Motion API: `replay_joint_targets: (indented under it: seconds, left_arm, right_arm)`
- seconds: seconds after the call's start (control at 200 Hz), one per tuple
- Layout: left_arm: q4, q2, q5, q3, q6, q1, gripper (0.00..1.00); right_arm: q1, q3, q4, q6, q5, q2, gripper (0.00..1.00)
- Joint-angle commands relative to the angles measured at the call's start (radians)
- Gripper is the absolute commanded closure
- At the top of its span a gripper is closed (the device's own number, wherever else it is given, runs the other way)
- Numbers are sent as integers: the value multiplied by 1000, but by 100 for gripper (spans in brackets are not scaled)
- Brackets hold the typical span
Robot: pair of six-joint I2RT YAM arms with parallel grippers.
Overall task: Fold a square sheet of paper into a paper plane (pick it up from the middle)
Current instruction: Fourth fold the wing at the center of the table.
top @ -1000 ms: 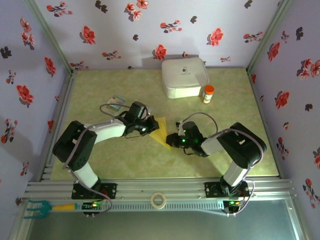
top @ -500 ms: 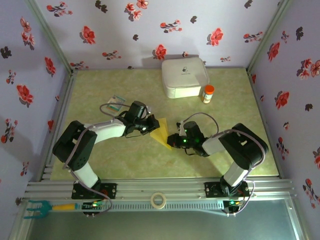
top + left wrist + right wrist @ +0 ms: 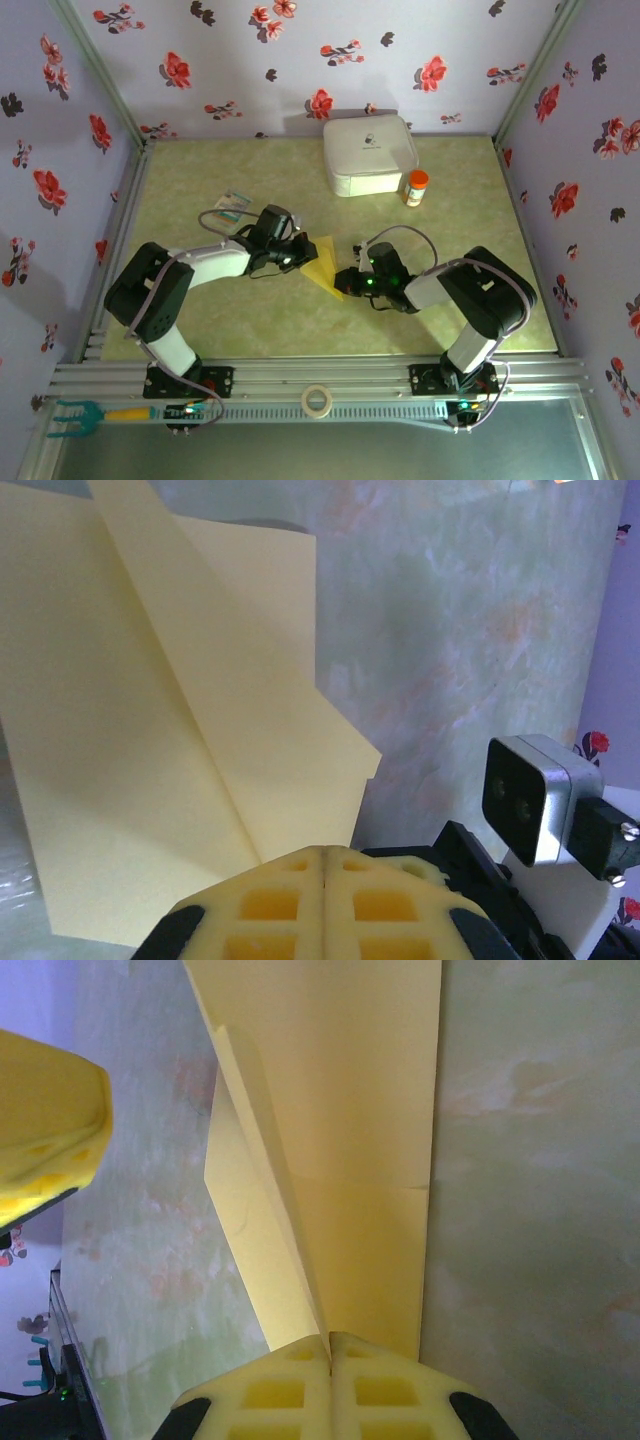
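Lilac walls (image 3: 300, 50) with a red-and-black flower print enclose a pale green marbled tabletop (image 3: 250, 170).

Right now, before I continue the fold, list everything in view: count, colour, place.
partly folded yellow paper sheet: one, yellow, mid-table between both grippers
rounded square white box: one, white, far side of the table
small orange-capped bottle: one, pale body, at the box's near right corner
small teal-and-white card: one, left of centre, beyond the left arm
roll of tape: one, pale, near rail between the arm bases
fork-shaped tool: one, teal head, yellow handle, near left corner
left gripper: one, yellow pads, shut above the paper
right gripper: one, yellow pads, shut on the paper
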Motion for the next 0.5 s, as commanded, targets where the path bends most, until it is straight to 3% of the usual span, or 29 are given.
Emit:
replay_joint_targets:
  seconds: [0.0, 0.495]
  left_arm:
    - [10, -37, -3, -13, -12, -4, 97]
    - [18, -55, -16, -21, -13, -4, 98]
  right_arm:
    - [-6, -18, -47, -22, -23, 8, 96]
    - [-15, -5, -103, -72, -58, 0, 96]
